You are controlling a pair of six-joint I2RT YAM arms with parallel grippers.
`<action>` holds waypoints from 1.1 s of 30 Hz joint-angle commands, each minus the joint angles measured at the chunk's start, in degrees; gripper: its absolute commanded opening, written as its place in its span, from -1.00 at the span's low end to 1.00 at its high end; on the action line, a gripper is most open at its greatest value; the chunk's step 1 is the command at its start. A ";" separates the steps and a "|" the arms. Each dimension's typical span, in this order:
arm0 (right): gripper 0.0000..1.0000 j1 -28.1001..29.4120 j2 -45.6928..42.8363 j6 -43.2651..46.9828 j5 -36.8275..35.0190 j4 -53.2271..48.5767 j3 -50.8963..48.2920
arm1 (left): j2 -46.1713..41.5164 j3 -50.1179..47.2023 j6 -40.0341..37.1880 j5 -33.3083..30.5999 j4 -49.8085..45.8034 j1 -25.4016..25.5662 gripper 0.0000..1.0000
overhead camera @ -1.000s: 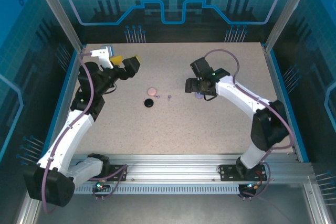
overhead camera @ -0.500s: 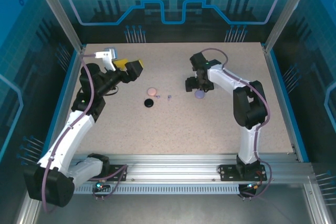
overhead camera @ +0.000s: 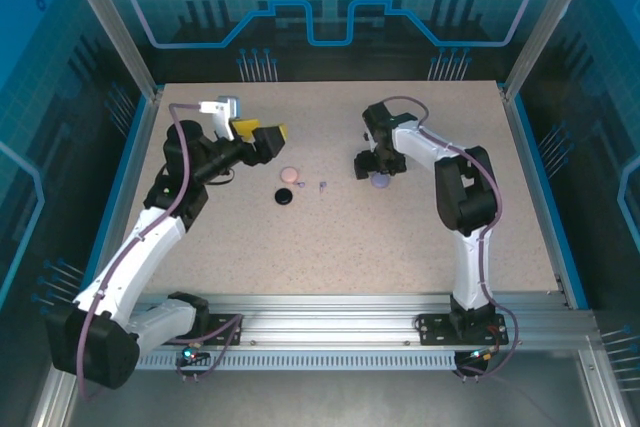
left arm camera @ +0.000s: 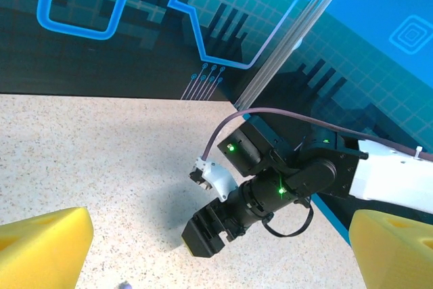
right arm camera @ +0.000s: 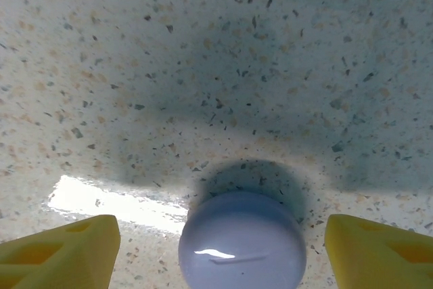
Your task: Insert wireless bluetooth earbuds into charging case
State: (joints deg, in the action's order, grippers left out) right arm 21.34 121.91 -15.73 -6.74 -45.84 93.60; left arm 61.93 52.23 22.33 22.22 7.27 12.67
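A round lavender charging case [right arm camera: 241, 241] lies shut on the speckled table, between the yellow fingertips [right arm camera: 61, 248] of my right gripper [right arm camera: 220, 254]. The jaws stand open with a gap on each side of the case. From above, the right gripper [overhead camera: 377, 167] points down over the lavender case [overhead camera: 382, 183]. A tiny lavender earbud [overhead camera: 322, 185] lies left of it, near a pink case [overhead camera: 290, 174] and a black case [overhead camera: 285, 195]. My left gripper [overhead camera: 262, 133] hovers open and empty above and to the left of the pink case.
In the left wrist view the right arm's black wrist [left arm camera: 270, 194] stands ahead of my left gripper [left arm camera: 216, 255] on the table. A blue rim [overhead camera: 520, 157] and metal posts bound the table. Bare tabletop lies in front of the cases.
The left gripper has moved right, toward the pink case. The right arm has folded inward and its gripper has settled over the lavender case, jaws narrowing slightly.
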 commanded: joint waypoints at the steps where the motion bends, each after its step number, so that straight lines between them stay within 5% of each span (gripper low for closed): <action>1: 0.59 0.36 1.05 1.34 -0.15 -2.06 1.08 | 0.61 1.25 -1.41 1.99 -0.41 0.36 0.97; 33: 0.41 1.33 1.58 2.72 -2.22 -1.63 -2.65 | 1.38 1.31 -2.07 2.57 -0.87 1.56 0.97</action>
State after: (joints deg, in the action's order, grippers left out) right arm 22.13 122.28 -13.85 -8.19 -46.09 91.09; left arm 62.96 52.25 21.91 23.46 6.66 13.69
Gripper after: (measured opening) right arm 0.708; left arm 0.987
